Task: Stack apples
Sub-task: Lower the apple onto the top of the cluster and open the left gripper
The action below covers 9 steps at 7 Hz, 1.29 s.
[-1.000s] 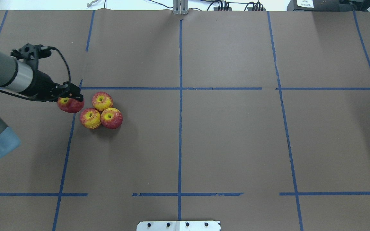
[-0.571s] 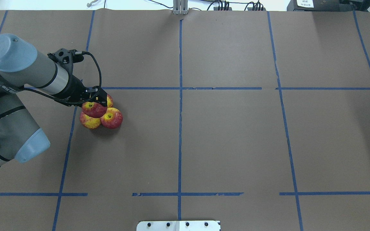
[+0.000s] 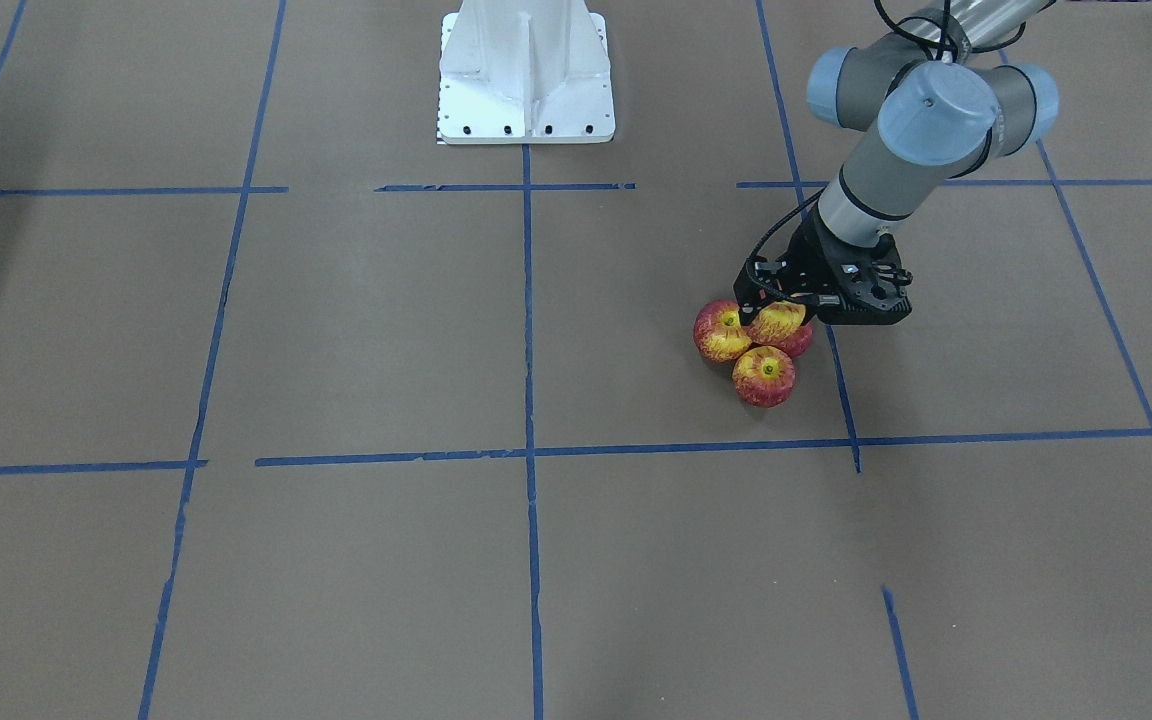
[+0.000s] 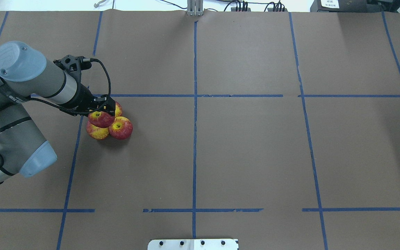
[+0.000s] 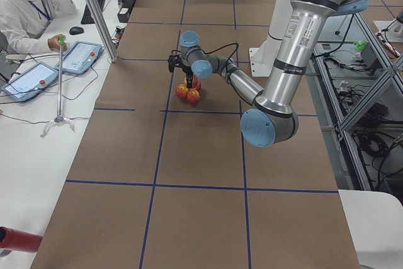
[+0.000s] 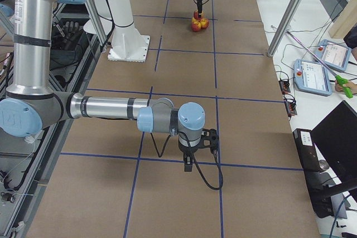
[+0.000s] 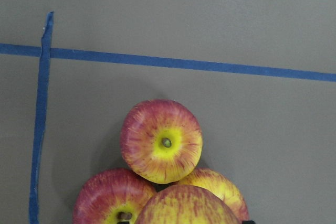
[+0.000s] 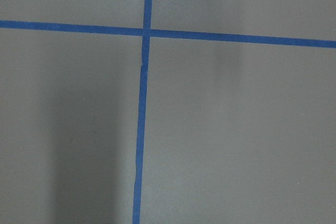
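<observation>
Overhead: my left gripper (image 4: pixel 101 109) is clamped on the held apple (image 4: pixel 101 118). A second ago that apple hung at nine o'clock of the three apples on the table (image 4: pixel 121 127). Now it sits over the middle of the trio, having barely shifted in the last half-second. I judge the carry done and the set-down due next.

Front-facing: the held apple covers the gap where the three meet. I can't tell whether it is touching them yet.

Left side: the cluster is small here. The held apple shows above the others, under the far end of the near arm.

Right side: my right gripper (image 6: pixel 189 163) hangs low over the table at the near end, well apart from the apples. I cannot tell whether its fingers are apart or together.

Left wrist: the held apple fills the six o'clock edge. One table apple shows whole at twelve o'clock of it, and the other two peek out on either side. The centring looks fair, but a release slightly off could roll it away.

Right wrist: only blue tape (image 8: pixel 140 129) on brown paper.
</observation>
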Available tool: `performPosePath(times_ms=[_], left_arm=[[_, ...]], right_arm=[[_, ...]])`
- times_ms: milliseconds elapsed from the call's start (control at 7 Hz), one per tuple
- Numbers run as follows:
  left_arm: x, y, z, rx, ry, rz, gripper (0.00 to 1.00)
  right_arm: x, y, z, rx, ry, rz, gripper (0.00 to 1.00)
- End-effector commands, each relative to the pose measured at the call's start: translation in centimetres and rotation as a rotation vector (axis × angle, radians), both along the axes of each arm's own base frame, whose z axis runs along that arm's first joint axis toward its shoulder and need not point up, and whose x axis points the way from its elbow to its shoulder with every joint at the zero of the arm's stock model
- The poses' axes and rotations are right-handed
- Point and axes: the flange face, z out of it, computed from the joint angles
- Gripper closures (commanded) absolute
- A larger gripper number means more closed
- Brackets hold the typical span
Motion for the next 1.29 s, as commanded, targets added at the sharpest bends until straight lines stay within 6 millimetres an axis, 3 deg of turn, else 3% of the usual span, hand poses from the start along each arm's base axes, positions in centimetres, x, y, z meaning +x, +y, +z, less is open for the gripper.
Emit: performPosePath(times_ms=[0,857,1000,1143], left_arm=[[0.53,-0.21,0.34,0.005,-0.015,-0.009,1.0],[0.54,-0.11,0.63,0.003,-0.02,-0.009,1.0],[0.78,0.05,0.53,0.003,-0.018,-0.005,0.77],[0.93,0.17,0.53,0.004,-0.018,-0.001,0.41]], right_arm=[[0.0,0.0,0.0,0.001,0.0,-0.001,0.0],[0.0,0.0,0.0,0.0,0.0,0.0,0.0],[0.0,0.0,0.0,0.0,0.0,0.0,0.0],[0.0,0.0,0.0,0.001,0.0,-0.001,0.0]])
